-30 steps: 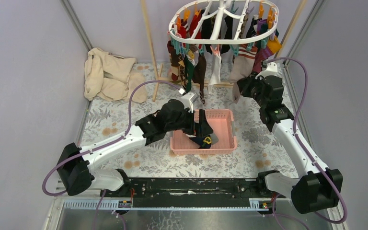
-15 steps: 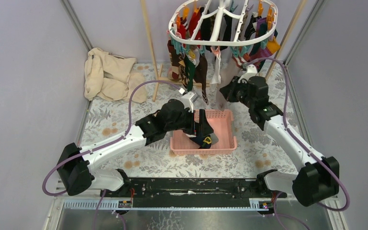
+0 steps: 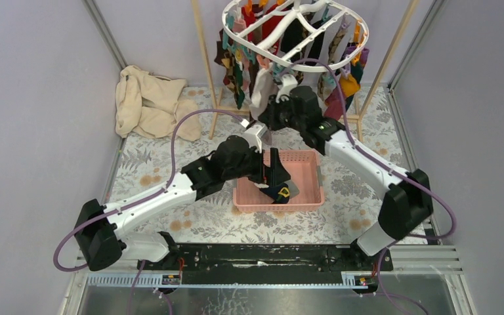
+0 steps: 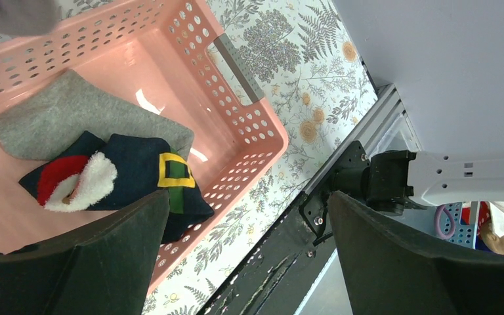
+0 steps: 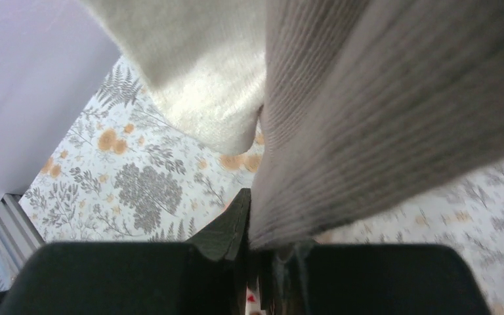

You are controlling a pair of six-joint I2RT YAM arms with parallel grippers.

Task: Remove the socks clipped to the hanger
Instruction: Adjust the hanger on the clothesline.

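Note:
The white oval hanger [image 3: 331, 44] hangs tilted at the top, with several coloured socks [image 3: 236, 69] clipped round its rim. My right gripper [image 3: 270, 117] is just under its left side, shut on a grey-brown ribbed sock [image 5: 380, 118] that stretches up from the jaws [image 5: 262, 262]. A cream sock [image 5: 197, 72] hangs beside it. My left gripper [image 3: 272, 172] is open and empty over the pink basket [image 3: 314, 187]. In the left wrist view its fingers [image 4: 92, 262] frame the basket's near wall [image 4: 236, 72], a grey sock [image 4: 72, 118] and a navy sock [image 4: 144, 177] with red, white and yellow.
A wooden pole frame [image 3: 207, 72] holds the hanger, with a second pole [image 3: 384, 65] on the right. A heap of cream cloth [image 3: 147, 102] lies at the back left. Grey walls close both sides. The arm bases stand on a black rail [image 3: 262, 256].
My right arm has swung left with the ribbed sock in its grip, and the hanger has swung left and tilted. My left arm has barely moved.

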